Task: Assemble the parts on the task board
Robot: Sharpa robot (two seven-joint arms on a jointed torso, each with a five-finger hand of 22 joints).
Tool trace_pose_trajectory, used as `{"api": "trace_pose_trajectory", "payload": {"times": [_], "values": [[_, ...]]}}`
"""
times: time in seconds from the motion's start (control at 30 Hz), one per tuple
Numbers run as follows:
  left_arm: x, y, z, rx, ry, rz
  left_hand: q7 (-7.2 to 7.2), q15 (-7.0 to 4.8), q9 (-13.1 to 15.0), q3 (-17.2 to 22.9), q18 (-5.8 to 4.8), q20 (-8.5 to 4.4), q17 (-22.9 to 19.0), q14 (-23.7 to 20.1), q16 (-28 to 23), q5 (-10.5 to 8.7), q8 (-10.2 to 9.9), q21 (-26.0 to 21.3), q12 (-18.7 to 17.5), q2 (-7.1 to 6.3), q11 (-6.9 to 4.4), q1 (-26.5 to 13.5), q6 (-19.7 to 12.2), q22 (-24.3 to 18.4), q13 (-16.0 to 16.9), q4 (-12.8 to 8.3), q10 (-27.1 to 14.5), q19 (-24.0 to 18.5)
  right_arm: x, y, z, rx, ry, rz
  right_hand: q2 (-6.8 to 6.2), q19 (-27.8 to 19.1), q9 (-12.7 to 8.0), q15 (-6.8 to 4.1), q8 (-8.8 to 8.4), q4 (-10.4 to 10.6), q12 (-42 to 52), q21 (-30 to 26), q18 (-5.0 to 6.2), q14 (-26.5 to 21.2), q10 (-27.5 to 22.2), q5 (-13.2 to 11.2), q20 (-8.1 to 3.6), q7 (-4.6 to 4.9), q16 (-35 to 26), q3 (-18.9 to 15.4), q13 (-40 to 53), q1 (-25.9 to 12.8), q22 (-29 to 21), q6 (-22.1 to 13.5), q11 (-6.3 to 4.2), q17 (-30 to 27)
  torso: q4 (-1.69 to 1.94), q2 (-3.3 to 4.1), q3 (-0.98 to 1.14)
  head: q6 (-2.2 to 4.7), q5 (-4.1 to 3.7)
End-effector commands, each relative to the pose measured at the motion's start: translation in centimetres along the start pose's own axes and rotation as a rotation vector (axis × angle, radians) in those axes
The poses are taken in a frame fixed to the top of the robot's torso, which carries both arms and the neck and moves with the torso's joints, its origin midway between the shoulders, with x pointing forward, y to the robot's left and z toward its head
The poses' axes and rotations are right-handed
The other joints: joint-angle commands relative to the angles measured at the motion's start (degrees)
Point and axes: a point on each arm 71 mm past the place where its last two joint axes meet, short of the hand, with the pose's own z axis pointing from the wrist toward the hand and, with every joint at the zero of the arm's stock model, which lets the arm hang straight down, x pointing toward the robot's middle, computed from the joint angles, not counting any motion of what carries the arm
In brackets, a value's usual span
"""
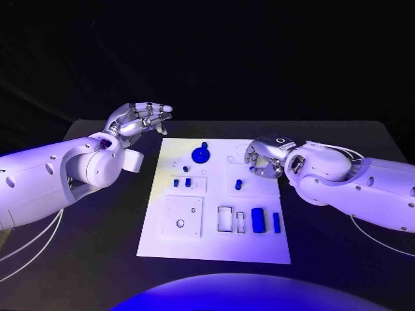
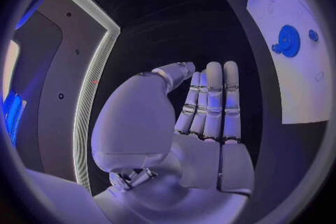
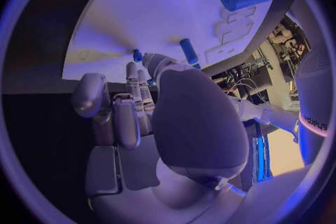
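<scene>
Task board (image 1: 179, 241) lies mid-table w/ blue parts on it — gear (image 1: 201, 155) near far edge, cylinder (image 1: 258, 220) near front. Left hand (image 1: 139, 118) hovers off board's far-left corner, fingers straight, holding nothing. Right hand (image 1: 264, 157) over board's right edge — fingers curled, nothing visibly held.

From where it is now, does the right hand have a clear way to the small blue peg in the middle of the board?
Probably yes. The right hand hovers at the board's right edge holding nothing, and the peg stands just below it on bare board with nothing between them.
</scene>
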Motion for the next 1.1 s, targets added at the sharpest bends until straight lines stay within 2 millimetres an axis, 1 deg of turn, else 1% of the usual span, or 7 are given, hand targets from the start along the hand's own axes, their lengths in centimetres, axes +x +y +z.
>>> {"api": "trace_pose_trajectory", "payload": {"times": [0.03,0.37,0.53,0.7,0.87,1.0,1.1], "values": [[0.2,-0.2,0.0,0.018,0.016,-0.017,0.06,-0.05,-0.1,-0.4,0.82,0.07,-0.1,0.0,-0.3,-0.03,0.0,-0.2,-0.3,0.54,-0.04,0.2,-0.2,-0.1,-0.1,-0.1,0.4,0.3,0.3,-0.1,0.1,0.006,0.018,-0.024,-0.05,0.3,0.1,0.04,0.10,-0.2,-0.3,0.3,-0.19,2.8,0.7,-0.1,-0.05,0.02,0.2,0.8,-0.3,0.4,0.1,0.5,0.04,-0.1,0.00,-0.05,0.03,-0.18,-0.01],[0.1,-0.1,-0.1,0.008,0.013,-0.013,0.12,-0.04,-0.1,-0.5,0.81,0.04,-0.1,0.1,-0.3,-0.02,-0.1,-0.2,-0.4,0.62,0.00,0.3,-0.3,-0.1,-0.3,-0.2,0.4,0.5,0.9,0.0,0.1,0.009,0.040,-0.025,0.21,0.5,0.6,-0.29,0.53,-2.1,-0.7,1.1,-0.30,2.8,2.8,-0.2,-0.27,-0.25,0.3,3.9,-1.7,-0.3,1.0,1.7,-0.39,-0.2,-0.10,-0.06,0.08,-0.51,0.02],[0.1,-0.1,-0.1,0.006,0.015,-0.017,0.19,0.00,-0.2,-0.6,0.80,0.05,-0.2,0.3,-0.4,-0.04,-0.2,-0.2,-0.6,0.61,0.07,0.2,-0.5,-0.2,-0.5,-0.2,0.4,0.6,1.1,0.0,0.1,0.012,0.047,-0.030,0.21,0.6,0.7,-0.35,0.60,-2.5,-0.7,1.4,-0.35,2.9,3.1,-0.2,-0.32,-0.29,0.3,4.3,-1.8,-0.4,1.2,1.9,-0.46,-0.2,-0.07,-0.06,0.03,-0.59,-0.06],[0.0,-0.1,-0.1,0.005,0.015,-0.022,0.24,0.12,-0.3,-1.2,0.75,0.17,-0.2,0.5,-0.4,-0.27,-0.3,-0.6,-0.9,0.59,0.16,-0.4,-0.6,-0.5,-0.8,0.4,0.4,0.7,1.4,0.0,0.2,0.014,0.057,-0.035,0.12,0.6,0.8,-0.36,0.61,-2.6,-0.8,1.4,-0.35,2.8,3.2,-0.2,-0.34,-0.29,0.3,4.3,-1.9,-0.6,1.2,1.9,-0.45,-0.2,-0.06,-0.05,0.09,-0.62,-0.01],[0.0,-0.1,-0.1,0.004,0.015,-0.023,0.24,0.14,-0.4,-1.4,0.76,0.19,-0.2,0.6,-0.5,-0.30,-0.3,-0.7,-0.9,0.58,0.17,-0.5,-0.6,-0.5,-0.9,0.4,0.4,0.7,1.8,0.3,0.3,0.012,0.066,-0.038,-0.02,0.7,0.8,-0.37,0.61,-2.7,-0.8,1.5,-0.40,2.8,3.2,-0.3,-0.34,-0.27,0.3,4.4,-1.9,-0.8,1.3,1.9,-0.45,-0.3,-0.03,-0.03,0.05,-0.68,-0.06],[0.0,-0.1,-0.1,0.004,0.015,-0.023,0.24,0.14,-0.4,-1.4,0.76,0.19,-0.2,0.6,-0.5,-0.30,-0.3,-0.7,-0.9,0.58,0.17,-0.5,-0.6,-0.5,-0.9,0.4,0.4,0.7,2.1,0.5,0.4,0.008,0.065,-0.040,0.09,0.7,1.0,-0.51,0.78,-3.1,-0.8,1.7,-0.42,2.8,3.7,-0.2,-0.32,-0.39,0.3,4.8,-2.0,-1.0,1.5,2.2,-0.57,-0.4,-0.06,-0.05,0.01,-0.73,-0.07],[0.0,-0.1,-0.1,0.004,0.014,-0.023,0.23,0.13,-0.4,-1.4,0.76,0.20,-0.2,0.6,-0.4,-0.30,-0.4,-0.7,-0.9,0.57,0.16,-0.5,-0.6,-0.6,-1.0,0.4,0.4,0.8,2.2,0.6,0.4,0.007,0.062,-0.041,0.48,0.9,1.3,-0.73,1.18,-3.9,-0.7,2.0,-0.46,2.8,4.5,-0.3,-0.41,-0.63,0.3,5.4,-2.1,-1.2,1.8,2.9,-0.84,-0.4,-0.07,-0.10,0.01,-0.80,-0.07]]}}
